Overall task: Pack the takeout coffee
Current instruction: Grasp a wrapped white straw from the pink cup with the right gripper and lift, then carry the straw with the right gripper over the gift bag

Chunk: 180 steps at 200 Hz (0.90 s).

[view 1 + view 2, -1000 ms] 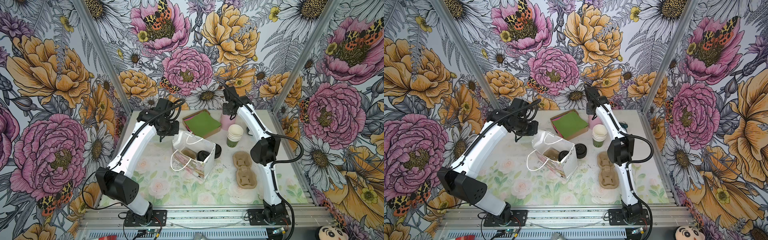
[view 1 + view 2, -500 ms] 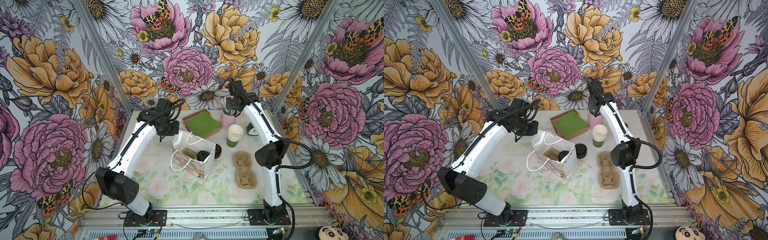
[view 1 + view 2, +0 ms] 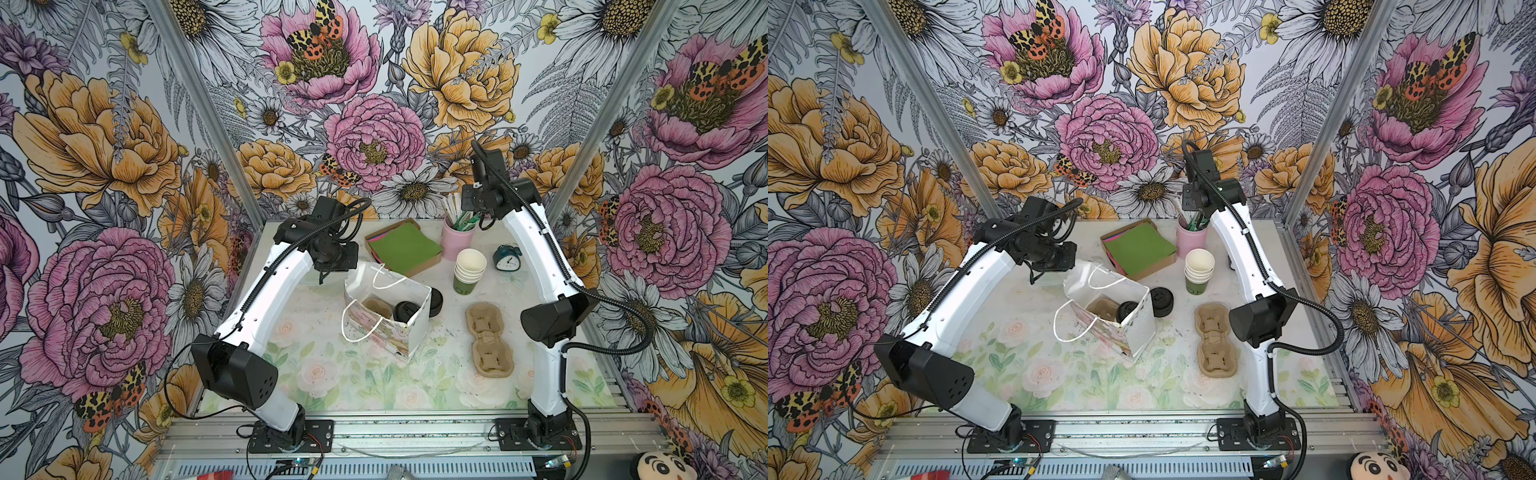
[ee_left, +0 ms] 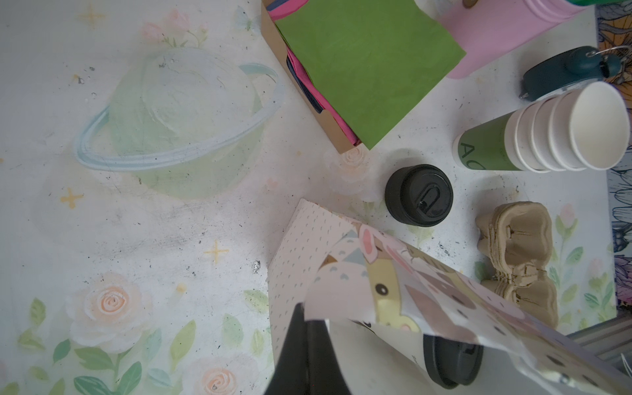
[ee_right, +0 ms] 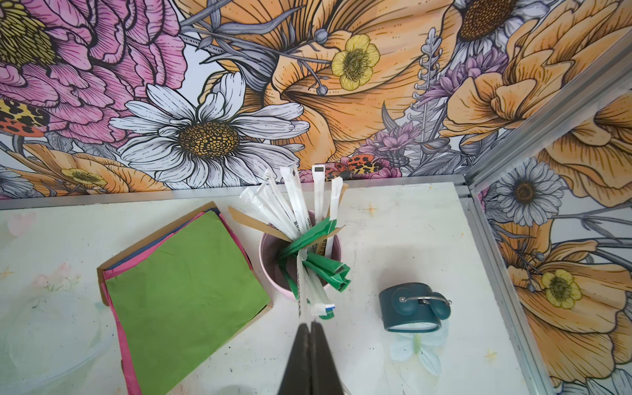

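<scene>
Black lid on the takeout coffee (image 3: 406,311); dotted cartoon-print bag (image 4: 301,246), white inside; green sheet (image 3: 405,249) over pink ones; pink straw cup (image 3: 456,245); teal alarm clock (image 3: 508,258); tan pulp carriers (image 3: 490,338); pastel rose mat (image 3: 332,374).

The left arm (image 3: 266,299) bends up from its base and reaches forward, with its wrist (image 3: 332,249) turned downward. The left gripper (image 4: 306,319) hangs below that wrist with its jaws closed on the rim of the paper bag (image 4: 342,246), one finger outside the paper. The right arm (image 3: 536,245) stands taller and arcs toward the back wall, its wrist (image 3: 486,195) raised high. The right gripper (image 5: 310,325) points down, its fingers pressed together. A wrapped straw (image 5: 301,290) just ahead of its tips seems to be pinched there, though the contact is hard to make out.
</scene>
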Motion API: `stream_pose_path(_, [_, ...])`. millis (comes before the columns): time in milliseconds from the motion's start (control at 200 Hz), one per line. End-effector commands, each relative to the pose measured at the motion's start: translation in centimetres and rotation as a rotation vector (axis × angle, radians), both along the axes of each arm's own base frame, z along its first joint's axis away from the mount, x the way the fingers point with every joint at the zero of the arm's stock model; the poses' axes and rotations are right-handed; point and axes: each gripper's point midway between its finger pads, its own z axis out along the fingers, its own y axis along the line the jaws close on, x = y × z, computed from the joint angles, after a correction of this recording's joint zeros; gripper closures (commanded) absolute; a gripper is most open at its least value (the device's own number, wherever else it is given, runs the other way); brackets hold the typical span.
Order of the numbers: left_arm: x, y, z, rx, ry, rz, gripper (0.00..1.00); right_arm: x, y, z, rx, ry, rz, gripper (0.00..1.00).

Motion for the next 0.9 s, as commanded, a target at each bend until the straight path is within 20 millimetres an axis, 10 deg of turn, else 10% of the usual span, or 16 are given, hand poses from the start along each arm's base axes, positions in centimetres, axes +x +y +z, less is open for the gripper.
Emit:
stream_pose_path(0, [0.0, -0.1, -0.8, 0.008, 0.036, -0.019, 1.00, -1.5, -0.2, 4.5, 0.011, -0.097, 0.006, 1.00])
stream_pose_path(450, [0.2, -0.2, -0.8, 0.008, 0.033, -0.023, 1.00, -5.9, 0.9, 11.2, 0.117, -0.221, 0.109, 1.00])
stream_pose_path(895, [0.6, -0.5, -0.9, 0.009, 0.035, -0.028, 1.00, -12.8, 10.0, 13.1, 0.371, -0.143, 0.450, 1.00])
